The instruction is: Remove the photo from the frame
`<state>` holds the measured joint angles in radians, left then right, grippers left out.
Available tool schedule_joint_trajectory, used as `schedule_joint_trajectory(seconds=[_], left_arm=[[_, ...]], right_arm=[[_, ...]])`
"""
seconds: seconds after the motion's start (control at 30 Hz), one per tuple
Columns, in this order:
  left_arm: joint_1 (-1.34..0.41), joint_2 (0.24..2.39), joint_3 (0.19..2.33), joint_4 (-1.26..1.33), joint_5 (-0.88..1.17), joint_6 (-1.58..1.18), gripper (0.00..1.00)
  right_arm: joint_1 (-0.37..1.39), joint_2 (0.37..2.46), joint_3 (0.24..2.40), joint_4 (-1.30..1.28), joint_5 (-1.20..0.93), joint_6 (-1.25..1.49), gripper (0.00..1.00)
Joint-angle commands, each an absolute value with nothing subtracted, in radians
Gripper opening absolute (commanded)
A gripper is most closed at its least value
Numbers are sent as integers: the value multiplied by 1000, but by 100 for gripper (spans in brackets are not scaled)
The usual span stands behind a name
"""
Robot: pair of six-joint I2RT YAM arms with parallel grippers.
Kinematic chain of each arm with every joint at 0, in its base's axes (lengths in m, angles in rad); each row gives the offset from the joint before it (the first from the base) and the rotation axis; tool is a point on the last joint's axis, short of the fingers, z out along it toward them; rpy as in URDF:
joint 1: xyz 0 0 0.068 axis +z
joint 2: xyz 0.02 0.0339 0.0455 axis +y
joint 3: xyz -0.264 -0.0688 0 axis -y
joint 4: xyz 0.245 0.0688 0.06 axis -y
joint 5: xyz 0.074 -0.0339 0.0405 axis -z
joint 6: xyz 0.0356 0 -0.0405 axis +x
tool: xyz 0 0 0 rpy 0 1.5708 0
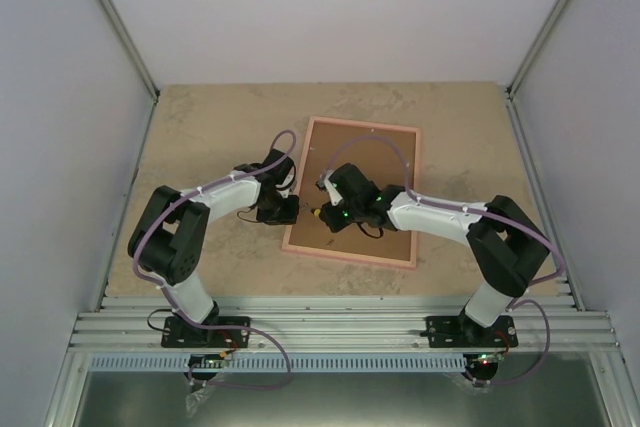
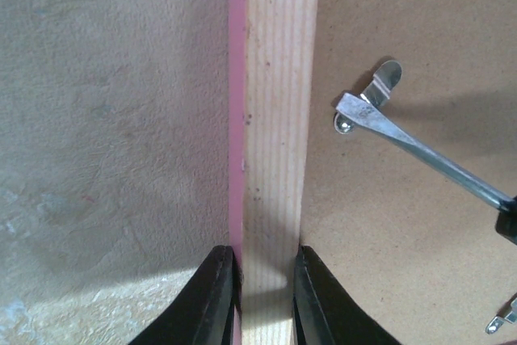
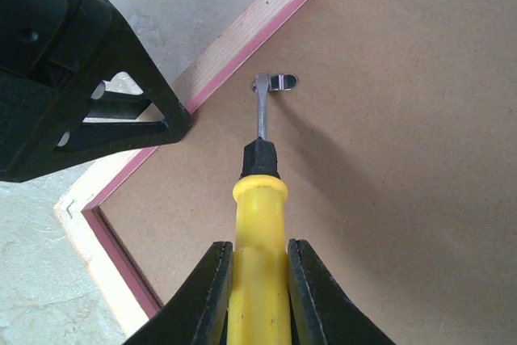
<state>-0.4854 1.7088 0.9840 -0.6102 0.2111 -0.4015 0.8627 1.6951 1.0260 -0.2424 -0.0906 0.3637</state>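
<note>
Here, in the top view, the frame (image 1: 350,253) lies face down in the middle of the table (image 1: 200,137), with its brown backing board (image 1: 365,162) upward. The left gripper (image 1: 283,209) is at the frame's left rail and the right gripper (image 1: 330,214) is over the board. We do not see the photo; probably it is under the board.

In the left wrist view, at the bottom centre, the left fingers (image 2: 214,300) pinch the tan rail. At the upper right, a screwdriver (image 2: 428,156) touches a metal tab (image 2: 388,78).

In the right wrist view, the right fingers (image 3: 212,296) clench the yellow handle at the bottom.

We judge the step is freeing the tabs. Next, the tab needs a careful push aside, without the tip slipping.
</note>
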Motion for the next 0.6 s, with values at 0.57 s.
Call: schedule_joint_trajectory(seconds=[0.57], left_arm=[[-545, 1599, 850, -663, 288, -438, 1]], right_arm=[[784, 1586, 985, -202, -26, 276, 0]])
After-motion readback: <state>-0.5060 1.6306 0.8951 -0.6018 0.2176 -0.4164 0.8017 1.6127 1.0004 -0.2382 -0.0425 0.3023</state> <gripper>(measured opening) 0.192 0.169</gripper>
